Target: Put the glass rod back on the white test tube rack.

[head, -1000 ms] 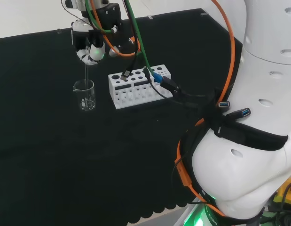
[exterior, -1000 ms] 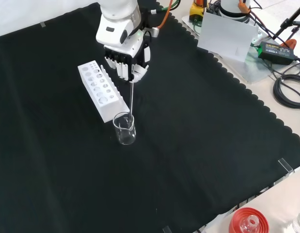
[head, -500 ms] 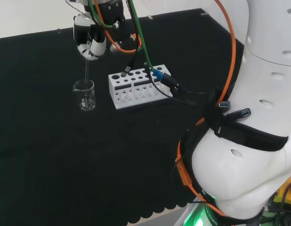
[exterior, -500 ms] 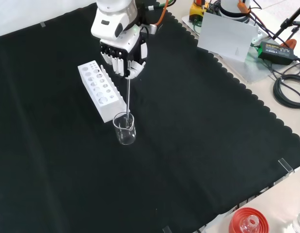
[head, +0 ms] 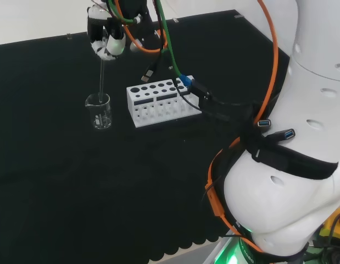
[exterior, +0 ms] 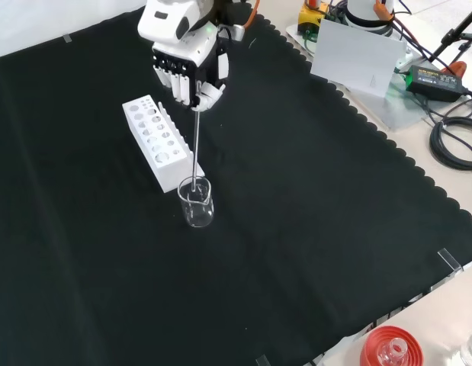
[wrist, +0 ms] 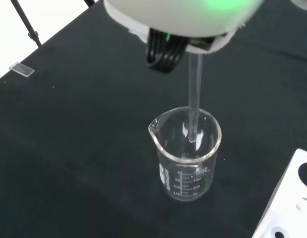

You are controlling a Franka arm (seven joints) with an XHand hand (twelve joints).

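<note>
One thin clear glass rod (exterior: 196, 145) is held upright above the black cloth (exterior: 312, 229) by the black and white robot hand (exterior: 186, 72), whose fingers (exterior: 177, 84) are curled down over the rod's upper end and pinch it against the thumb; the rod hangs straight down from the hand, and its lower tip is seen inside the mouth of a small clear glass beaker with a pouring spout (exterior: 197, 202), just below the rim and well above the bottom; in the wrist view the rod (wrist: 193, 99) is shown passing from the white underside of the hand (wrist: 173, 20) into the beaker (wrist: 185, 153), with its end clear of the beaker's floor, and no liquid can be made out in the beaker; in the head view the hand (head: 106, 41) is placed high over the beaker (head: 99, 111), with the rod (head: 101, 80) between them; a white rectangular test tube rack with rows of round holes (exterior: 161, 141) stands on the cloth just beside the beaker, to its left and farther off in the front view, and to its right in the head view (head: 161, 102); a corner of the rack (wrist: 292, 208) is also caught in the wrist view; the rod is not touching the rack, and the rack's holes look unfilled
</note>
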